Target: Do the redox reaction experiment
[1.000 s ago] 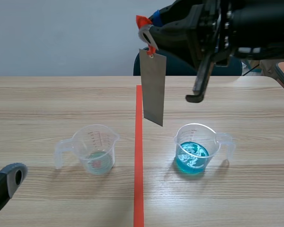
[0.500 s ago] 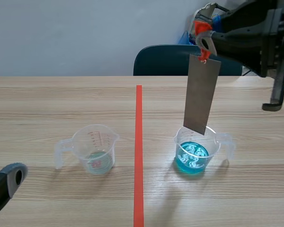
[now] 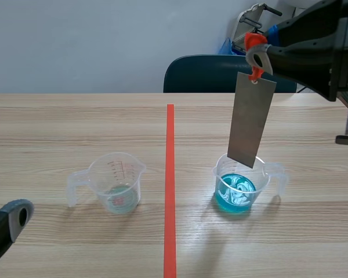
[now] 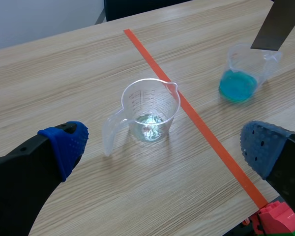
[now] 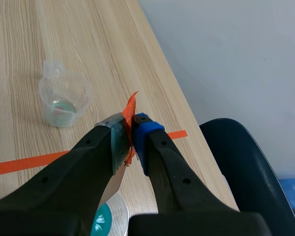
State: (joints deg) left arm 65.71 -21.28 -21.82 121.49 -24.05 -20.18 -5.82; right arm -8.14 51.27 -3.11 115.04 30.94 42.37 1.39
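A grey metal strip [image 3: 251,120] hangs by an orange-red tag [image 3: 254,41] from my right gripper [image 3: 256,51], which is shut on the tag high at the right. The strip's lower end hangs just above the rim of a clear beaker of blue liquid [image 3: 238,193]. In the right wrist view the tag [image 5: 131,114] is pinched in the right gripper [image 5: 131,132], with the blue beaker [image 5: 107,217] under it. A second clear beaker [image 3: 117,183] with a little pale liquid stands left of the red line. My left gripper [image 4: 162,145] is open, low and short of that beaker [image 4: 150,114].
A red tape line [image 3: 170,191] runs down the table's middle between the two beakers. A dark blue chair [image 3: 209,74] stands behind the table's far edge. A red block [image 4: 278,221] shows under the left wrist.
My right arm carried the hanging strip from above the red line rightward to over the blue beaker. The left arm and both beakers stayed put.
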